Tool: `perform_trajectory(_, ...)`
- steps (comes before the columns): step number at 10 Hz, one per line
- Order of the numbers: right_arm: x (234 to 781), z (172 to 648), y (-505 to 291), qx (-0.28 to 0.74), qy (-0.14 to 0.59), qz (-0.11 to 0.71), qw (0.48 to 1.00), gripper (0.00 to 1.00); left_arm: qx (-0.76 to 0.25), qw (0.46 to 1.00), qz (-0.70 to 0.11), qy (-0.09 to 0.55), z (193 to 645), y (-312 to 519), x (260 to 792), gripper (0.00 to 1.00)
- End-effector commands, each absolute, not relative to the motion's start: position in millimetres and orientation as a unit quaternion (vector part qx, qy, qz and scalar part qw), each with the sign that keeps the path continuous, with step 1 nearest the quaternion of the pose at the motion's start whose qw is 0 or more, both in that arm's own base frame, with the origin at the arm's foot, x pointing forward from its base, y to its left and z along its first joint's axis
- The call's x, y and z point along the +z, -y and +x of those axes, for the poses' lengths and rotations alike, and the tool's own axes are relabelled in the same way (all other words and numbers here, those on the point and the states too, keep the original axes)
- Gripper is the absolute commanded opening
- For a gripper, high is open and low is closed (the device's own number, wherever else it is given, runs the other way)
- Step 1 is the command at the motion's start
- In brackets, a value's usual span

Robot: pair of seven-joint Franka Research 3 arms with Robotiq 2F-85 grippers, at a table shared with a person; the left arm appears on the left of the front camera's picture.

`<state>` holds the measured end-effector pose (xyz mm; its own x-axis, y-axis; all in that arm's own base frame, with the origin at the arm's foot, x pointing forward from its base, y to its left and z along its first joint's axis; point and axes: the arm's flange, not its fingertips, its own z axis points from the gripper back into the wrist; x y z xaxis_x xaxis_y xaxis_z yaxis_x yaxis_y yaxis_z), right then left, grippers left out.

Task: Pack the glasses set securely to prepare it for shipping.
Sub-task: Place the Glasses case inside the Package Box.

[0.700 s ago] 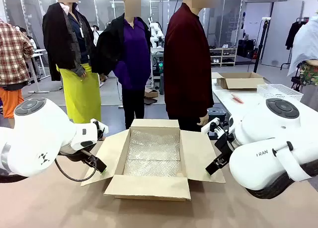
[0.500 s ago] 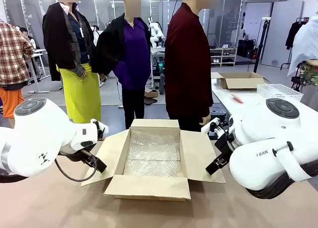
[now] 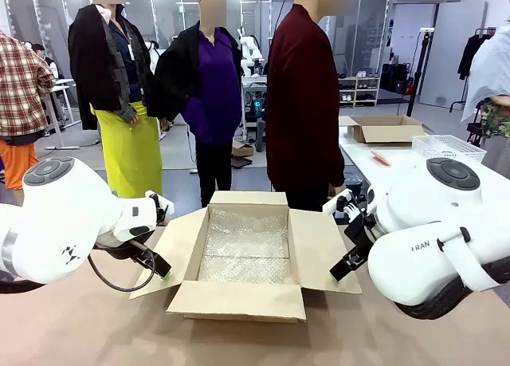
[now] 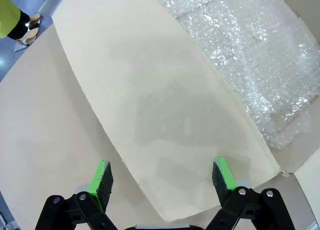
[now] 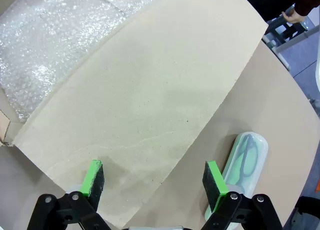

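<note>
Nothing has moved; arms static at the cardboard box (image 3: 239, 301).
Left gripper (image 4: 162, 174) and right gripper (image 5: 153, 179) are spread wide, empty, over its flaps (image 4: 165, 104); mint green case (image 5: 246, 157) is laid at right.

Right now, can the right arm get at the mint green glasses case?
Probably yes: the case lies uncovered on the table beside the box flap, close by the open right tool.

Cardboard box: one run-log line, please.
box: open, bubble-wrap lined; left pincer: open at left flap; right pincer: open at right flap; mint case: on table
</note>
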<state>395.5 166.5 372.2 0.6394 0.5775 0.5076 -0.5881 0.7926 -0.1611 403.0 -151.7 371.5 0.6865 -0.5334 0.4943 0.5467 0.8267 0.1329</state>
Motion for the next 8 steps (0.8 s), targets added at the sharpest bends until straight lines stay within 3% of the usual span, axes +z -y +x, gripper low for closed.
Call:
perform_trajectory(1, 372, 395, -167, 0.321, 0.277, 0.010, 0.906, 1.00, -0.294, 0.918, -0.013, 0.265, 403, 151, 372, 1.00)
perform_trajectory(3, 372, 396, -166, 0.322, 0.277, 0.009, 0.905, 1.00, -0.294, 0.918, -0.013, 0.265, 403, 152, 372, 1.00)
perform_trajectory(7, 428, 409, -144, 0.270, 0.270, 0.000, 0.924, 1.00, -0.309, 0.927, -0.051, 0.208, 403, 145, 408, 1.00)
perform_trajectory(8, 436, 412, -130, 0.254, 0.265, -0.008, 0.930, 1.00, -0.288, 0.924, -0.029, 0.248, 404, 157, 391, 1.00)
